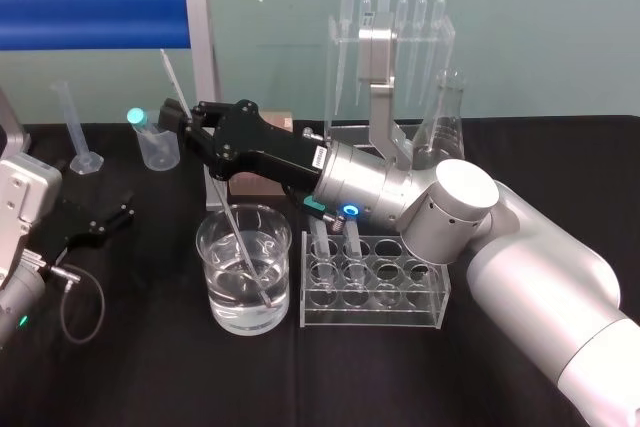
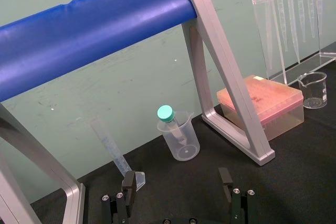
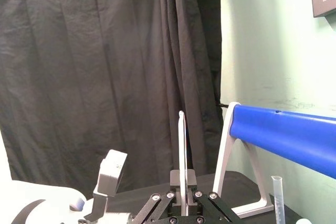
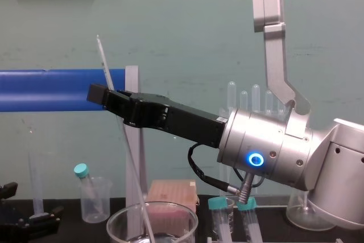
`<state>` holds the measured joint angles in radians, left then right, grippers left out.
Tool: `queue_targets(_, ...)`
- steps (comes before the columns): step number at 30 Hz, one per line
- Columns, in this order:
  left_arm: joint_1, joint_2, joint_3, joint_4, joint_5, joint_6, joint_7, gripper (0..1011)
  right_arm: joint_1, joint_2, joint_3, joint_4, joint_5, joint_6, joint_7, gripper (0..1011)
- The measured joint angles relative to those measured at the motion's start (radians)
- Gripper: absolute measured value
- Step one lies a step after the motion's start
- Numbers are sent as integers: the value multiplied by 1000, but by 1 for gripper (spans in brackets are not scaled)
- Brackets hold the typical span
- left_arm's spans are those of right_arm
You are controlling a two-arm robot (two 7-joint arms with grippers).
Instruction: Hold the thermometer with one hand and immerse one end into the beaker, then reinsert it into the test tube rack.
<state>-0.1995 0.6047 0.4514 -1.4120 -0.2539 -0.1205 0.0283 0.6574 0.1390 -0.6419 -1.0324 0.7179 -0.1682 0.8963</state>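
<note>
While the right hand (image 1: pixel 180 119), clamped on the thermometer (image 1: pixel 236 225), tilts its lower end into water (image 1: pixel 240 299) in the beaker (image 1: pixel 213 282) at lower centre, immersion looks done; returning it to the rack (image 1: pixel 372 292) remains, left hand (image 1: pixel 108 217) idle at far left, jaws apart

Bright, even light; glints on the beaker (image 1: pixel 228 292).

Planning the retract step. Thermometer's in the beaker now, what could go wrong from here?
1. The thermometer sits tilted in the right gripper, its lower end deep in the beaker; pushing lower could crack glass.
2. The test tube rack beside the beaker holds capped tubes; the tilted rod may strike them on reinsertion.
The left gripper lies parked at left.
</note>
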Motion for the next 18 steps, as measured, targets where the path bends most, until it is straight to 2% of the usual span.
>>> queue_targets(18,0,0,0,0,0,0,0,1008,1,0,0,1,2,-1,0,56)
